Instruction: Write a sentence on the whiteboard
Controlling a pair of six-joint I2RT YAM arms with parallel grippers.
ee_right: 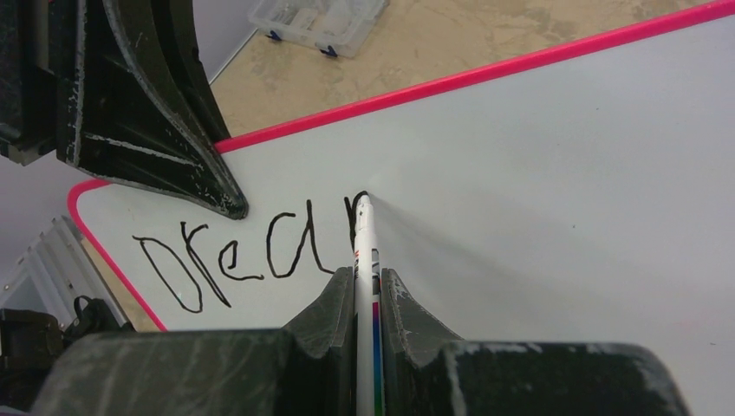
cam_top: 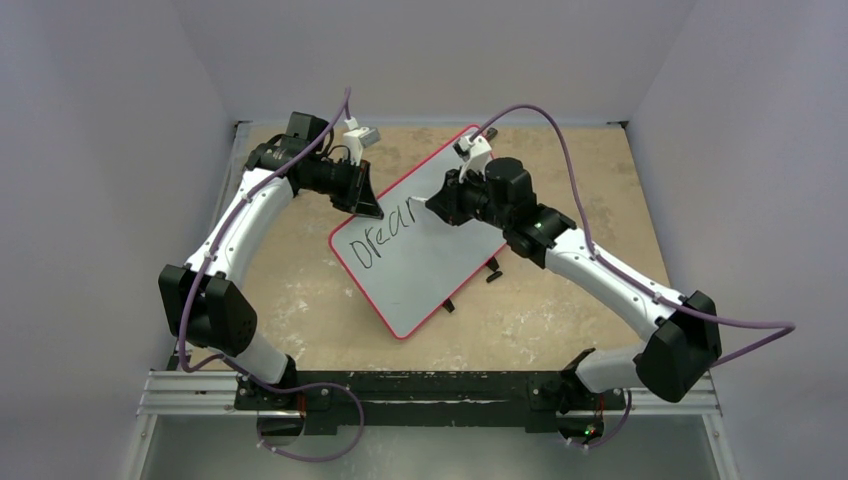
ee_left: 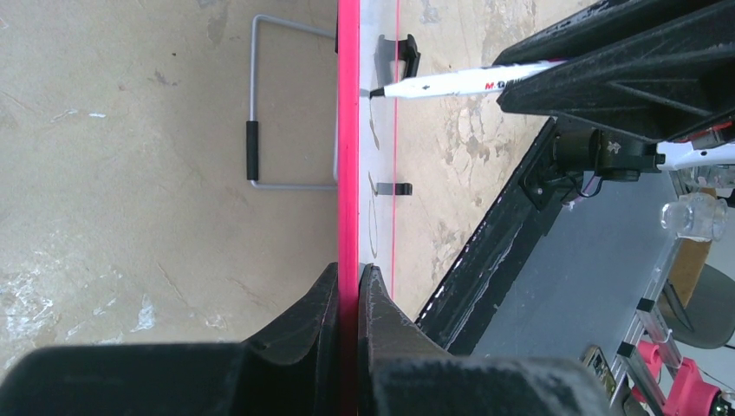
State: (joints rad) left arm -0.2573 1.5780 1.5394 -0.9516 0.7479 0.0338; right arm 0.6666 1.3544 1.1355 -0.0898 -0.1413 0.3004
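The whiteboard (cam_top: 425, 265), white with a thin red rim, lies tilted on the table. My left gripper (cam_top: 368, 205) is shut on its red rim (ee_left: 348, 173) at the upper left edge. My right gripper (cam_top: 437, 205) is shut on a white marker (ee_right: 364, 251), whose black tip touches the board. The sentence (ee_right: 251, 256) reads "Drea" with the start of one more letter at the tip; it also shows in the top view (cam_top: 385, 238). In the left wrist view the marker (ee_left: 459, 82) meets the board edge-on.
A wire stand (ee_left: 260, 113) sticks out behind the board. Black clips (cam_top: 492, 270) lie by the board's lower right edge. A clear plastic box (ee_right: 316, 22) sits beyond the board's far edge. The black base rail (cam_top: 420, 390) runs along the near edge.
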